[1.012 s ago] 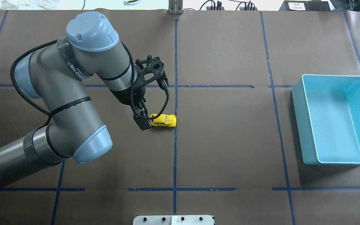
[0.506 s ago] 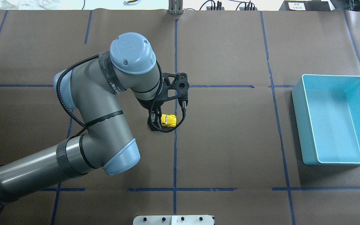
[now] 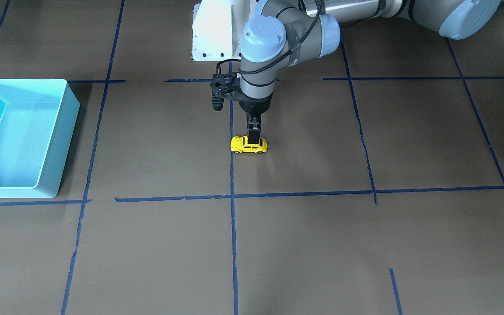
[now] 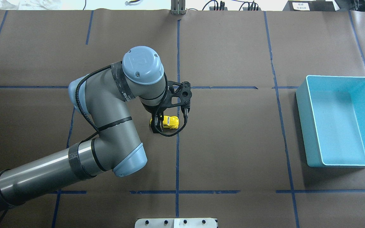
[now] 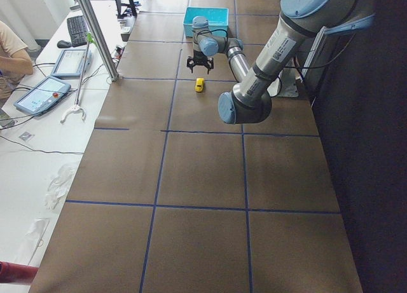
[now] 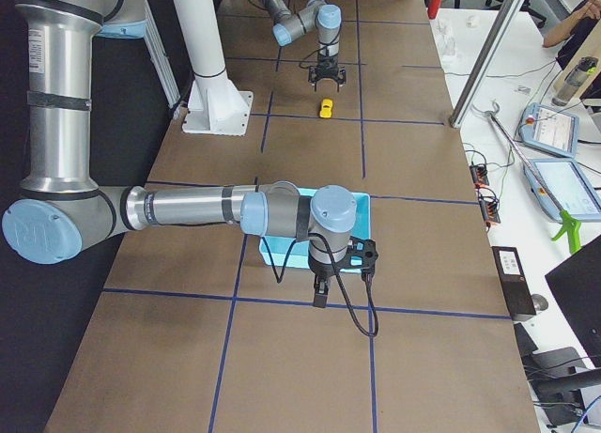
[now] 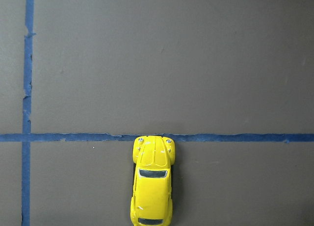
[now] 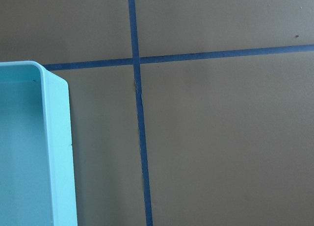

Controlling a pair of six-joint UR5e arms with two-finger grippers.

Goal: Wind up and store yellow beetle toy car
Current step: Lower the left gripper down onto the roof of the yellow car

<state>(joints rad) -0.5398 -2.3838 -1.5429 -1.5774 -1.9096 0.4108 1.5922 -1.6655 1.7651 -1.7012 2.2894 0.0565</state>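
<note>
Hovering above car (image 3: 243, 145) with left gripper (image 3: 256, 139); jaws open, not clamped. Squeeze sides low, keep wheels planted, drag straight leftward, tail-first.

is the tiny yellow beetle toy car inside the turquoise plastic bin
No, the tiny yellow beetle toy car stands on the brown table, far from the turquoise plastic bin.
</note>
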